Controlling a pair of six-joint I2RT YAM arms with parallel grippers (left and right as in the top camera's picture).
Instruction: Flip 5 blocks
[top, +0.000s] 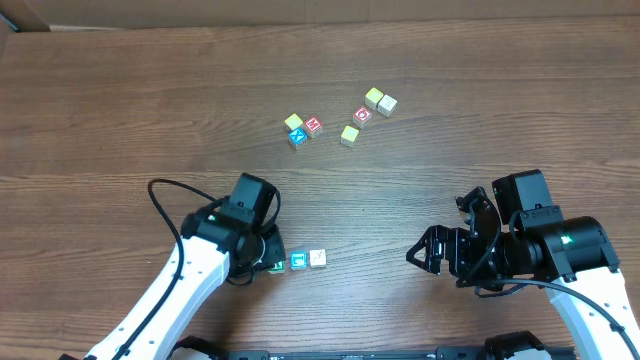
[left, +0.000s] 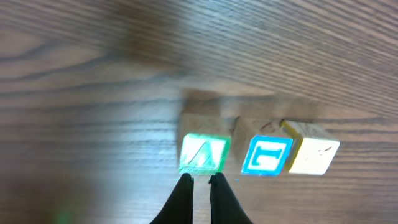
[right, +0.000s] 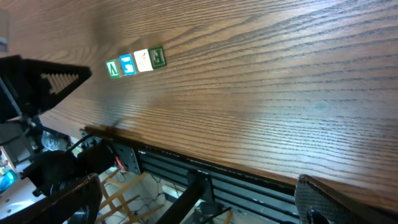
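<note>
The left pincer (left: 199, 182) is closed tight, its two dark fingers pressed together with nothing between them. Its tips are in the air, a little above the green block (left: 204, 154). That green block is the end one of a short row on the counter (top: 120, 90). Just beside it stands a blue block (left: 267, 155), and beyond the blue one, a little askew, a cream block (left: 314, 152) with a yellow side.

Well away from the green block, further up the counter, lies a loose scatter of other blocks. A yellow one (top: 294, 122), a red one (top: 313, 126) and a blue one (top: 297, 138) huddle together. Past those are another yellow (top: 350, 135), a red (top: 363, 114), and a yellow (top: 374, 98) touching a cream (top: 387, 104).

The right pincer (top: 438, 232) hangs high, well off to the side of the green block beyond the cream end of the row. Its jaws are spread wide and hold nothing.
</note>
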